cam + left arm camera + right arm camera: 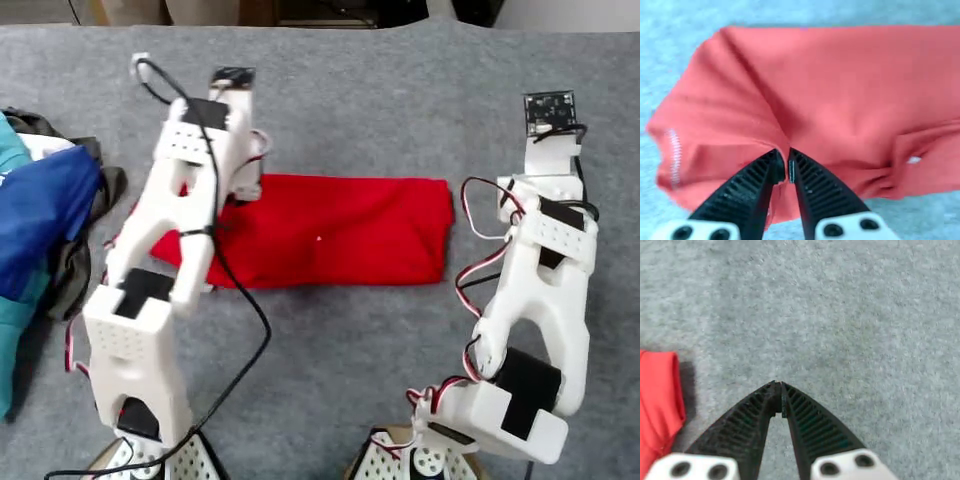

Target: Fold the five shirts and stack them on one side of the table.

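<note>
A red shirt [330, 235] lies on the grey table, folded into a long band across the middle. My left gripper [783, 162] is at the shirt's left end [715, 125], shut on a pinched crease of the red cloth, which puckers toward the tips. In the high view the left arm [190, 170] stands over that end. My right gripper [778, 402] is shut with nothing in it, hanging over bare table just right of the shirt's right end [657, 400]. The right arm [545, 230] stands beside that edge of the shirt.
A heap of other shirts, blue [40, 215], teal [20, 320] and dark [75, 265], lies at the table's left edge. Grey cloth table [380, 90] stretches free behind and in front of the red shirt. Both arm bases sit at the near edge.
</note>
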Controlling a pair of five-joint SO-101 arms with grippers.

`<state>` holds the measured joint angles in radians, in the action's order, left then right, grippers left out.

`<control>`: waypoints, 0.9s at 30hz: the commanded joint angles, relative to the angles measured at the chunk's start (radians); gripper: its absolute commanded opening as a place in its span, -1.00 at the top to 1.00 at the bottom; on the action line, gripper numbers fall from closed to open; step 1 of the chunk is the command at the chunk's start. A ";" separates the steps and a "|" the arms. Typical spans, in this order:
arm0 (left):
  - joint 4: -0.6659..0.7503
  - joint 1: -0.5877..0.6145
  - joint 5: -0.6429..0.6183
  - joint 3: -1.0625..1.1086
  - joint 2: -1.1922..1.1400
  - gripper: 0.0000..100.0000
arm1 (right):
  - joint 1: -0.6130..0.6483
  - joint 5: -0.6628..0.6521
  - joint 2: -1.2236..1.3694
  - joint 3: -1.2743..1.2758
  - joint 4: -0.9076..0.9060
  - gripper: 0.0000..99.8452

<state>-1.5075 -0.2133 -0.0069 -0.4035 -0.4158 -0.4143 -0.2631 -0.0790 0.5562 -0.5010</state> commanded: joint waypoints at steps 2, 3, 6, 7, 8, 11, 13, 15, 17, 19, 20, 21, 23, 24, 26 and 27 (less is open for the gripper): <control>-0.009 -0.087 -0.044 -0.080 0.061 0.96 | -0.031 -0.003 0.022 -0.051 0.020 0.99; -0.009 -0.101 -0.052 -0.089 0.061 0.96 | -0.033 -0.003 0.028 -0.056 0.020 0.99; -0.003 -0.135 -0.080 -0.109 0.059 0.96 | -0.042 -0.003 0.039 -0.065 0.021 0.99; -0.003 -0.149 -0.087 -0.118 0.059 0.96 | -0.044 -0.003 0.039 -0.065 0.021 0.99; -0.003 -0.164 -0.094 -0.127 0.059 0.96 | -0.044 -0.003 0.041 -0.065 0.021 0.99; -0.003 -0.206 -0.117 -0.161 0.059 0.96 | -0.044 -0.003 0.042 -0.065 0.023 0.99; -0.003 -0.233 -0.133 -0.189 0.059 0.96 | -0.044 -0.005 0.042 -0.065 0.023 0.99; -0.003 -0.261 -0.150 -0.215 0.059 0.96 | -0.044 -0.008 0.044 -0.065 0.025 0.99; -0.003 -0.287 -0.160 -0.238 0.059 0.96 | -0.044 -0.023 0.044 -0.065 0.025 0.99; -0.008 -0.310 -0.164 -0.258 0.059 0.96 | -0.044 -0.025 0.044 -0.065 0.025 0.99; -0.009 -0.321 -0.163 -0.265 0.059 0.96 | -0.044 -0.025 0.045 -0.065 0.026 0.99; -0.009 -0.328 -0.163 -0.275 0.059 0.96 | -0.044 -0.025 0.045 -0.065 0.026 0.99; -0.009 -0.342 -0.163 -0.293 0.059 0.96 | -0.044 -0.025 0.045 -0.064 0.031 0.99; -0.011 -0.348 -0.163 -0.302 0.059 0.96 | -0.044 -0.025 0.045 -0.059 0.041 0.99; -0.012 -0.358 -0.163 -0.318 0.059 0.96 | -0.044 -0.025 0.045 -0.059 0.046 0.99; -0.018 -0.358 -0.163 -0.328 0.059 0.96 | -0.044 -0.025 0.045 -0.059 0.046 0.99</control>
<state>-1.5090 -0.5554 -0.1619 -0.6628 -0.4158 -0.4434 -0.2770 -0.0315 0.5439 -0.4795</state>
